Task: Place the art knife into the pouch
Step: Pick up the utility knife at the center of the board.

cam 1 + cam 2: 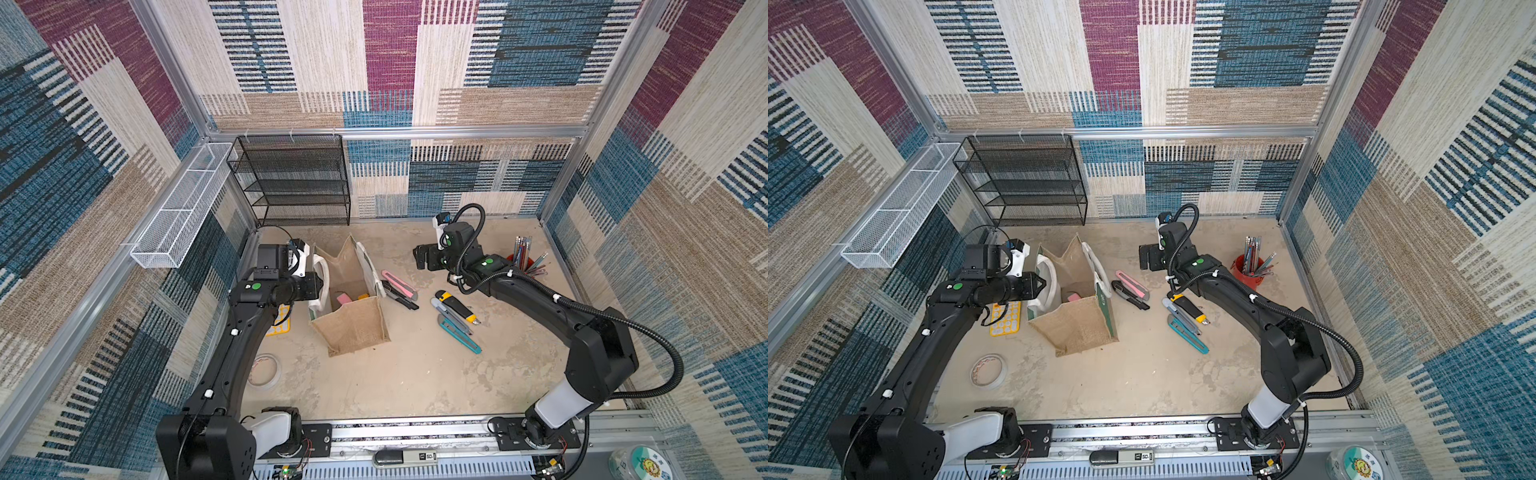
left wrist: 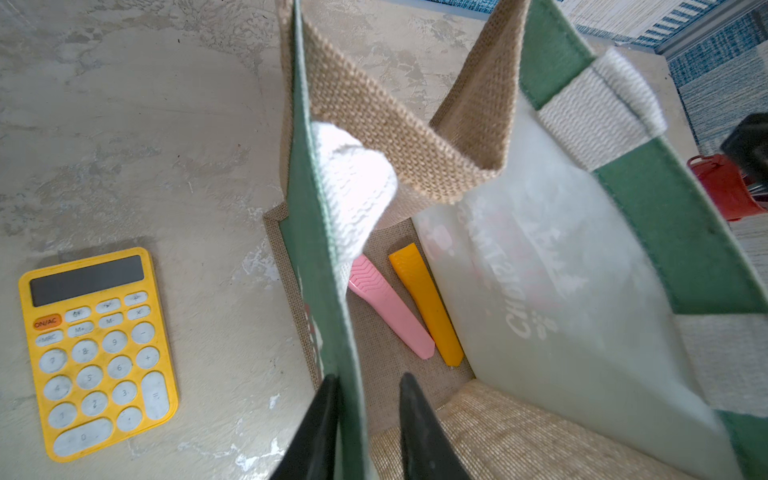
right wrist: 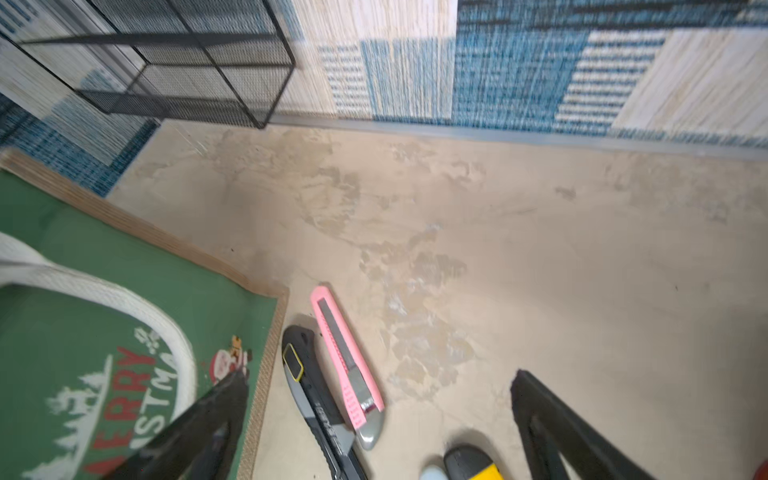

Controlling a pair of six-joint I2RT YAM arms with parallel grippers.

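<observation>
1. Tape roll (image 1: 264, 370): lying flat nearest the arm bases, taking no part.
2. Pouch (image 1: 353, 328): standing upright mid-table with its mouth gaping. A pink cutter (image 2: 390, 307) and a yellow cutter (image 2: 428, 307) are lying on its jute floor.
3. Left gripper (image 2: 368, 378): jaws drawn narrow either side of the pouch's green wall, apparently pinching it to hold the mouth open and steady the bag for a drop. A calculator (image 2: 99, 353) is lying just beside.
4. Art knives, still to be bagged: the teal knife (image 1: 459, 334), grey knife (image 1: 451, 318) and yellow-black knife (image 1: 457, 307) are lying grouped. The black knife (image 1: 401, 297) and pink knife (image 1: 399, 284) are lying side by side just beside the pouch's printed face.
5. Right gripper (image 1: 423, 257): fingers spread wide and empty, moving past the pink knife.
6. Pencil cup (image 1: 525, 262) and mesh rack (image 1: 295, 183): standing at the back, out of the way.
</observation>
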